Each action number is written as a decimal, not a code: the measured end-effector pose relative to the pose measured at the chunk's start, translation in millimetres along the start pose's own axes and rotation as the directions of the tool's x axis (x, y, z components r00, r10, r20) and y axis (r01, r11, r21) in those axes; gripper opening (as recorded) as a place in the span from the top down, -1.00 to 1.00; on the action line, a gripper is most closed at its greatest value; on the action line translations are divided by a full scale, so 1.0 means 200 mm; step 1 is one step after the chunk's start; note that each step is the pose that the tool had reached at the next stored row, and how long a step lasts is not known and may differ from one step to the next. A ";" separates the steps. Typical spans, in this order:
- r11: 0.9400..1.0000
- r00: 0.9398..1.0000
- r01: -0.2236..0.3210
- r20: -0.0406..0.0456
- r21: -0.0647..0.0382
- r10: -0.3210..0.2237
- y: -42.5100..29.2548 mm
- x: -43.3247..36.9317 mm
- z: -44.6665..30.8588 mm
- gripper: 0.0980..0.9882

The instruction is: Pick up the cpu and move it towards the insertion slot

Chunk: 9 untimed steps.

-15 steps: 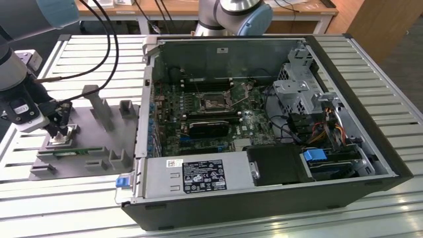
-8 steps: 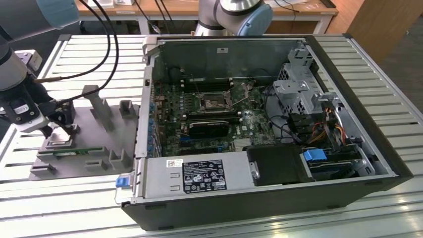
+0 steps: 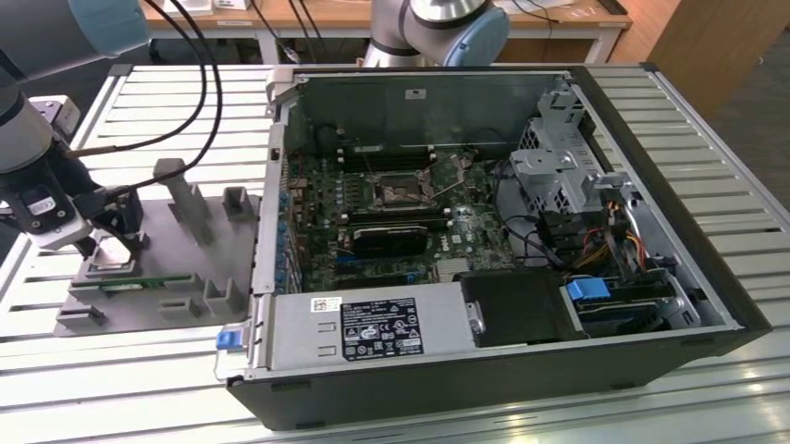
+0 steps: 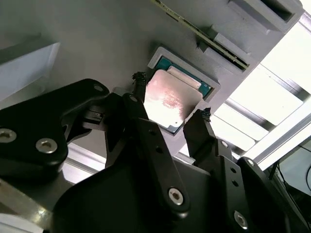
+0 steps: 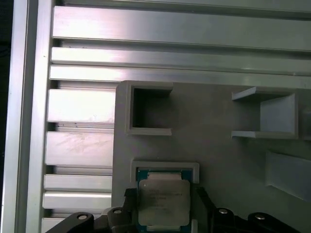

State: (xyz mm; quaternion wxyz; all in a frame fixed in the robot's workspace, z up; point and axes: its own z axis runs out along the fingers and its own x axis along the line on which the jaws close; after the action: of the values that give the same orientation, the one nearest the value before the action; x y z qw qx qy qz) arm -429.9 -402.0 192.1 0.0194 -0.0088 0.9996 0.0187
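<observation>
The cpu point(image 5: 163, 200) sits in its grey fixture pocket point(image 5: 165, 166).
My pincer point(image 4: 172, 96) straddles it, fingers point(image 4: 200, 127) apart on either side, not clamped.

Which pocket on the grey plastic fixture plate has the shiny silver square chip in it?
The raised-rim square pocket directly beneath the gripper holds the shiny silver cpu; the two open-sided pockets beyond it are empty.
</observation>
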 end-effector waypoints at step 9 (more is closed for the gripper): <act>1.000 1.000 0.000 0.000 0.000 0.000 -0.001 0.004 0.027 -0.10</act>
State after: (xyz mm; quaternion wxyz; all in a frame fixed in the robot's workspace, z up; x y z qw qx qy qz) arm -430.4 -401.9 186.7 0.0196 -0.0088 0.9996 0.0188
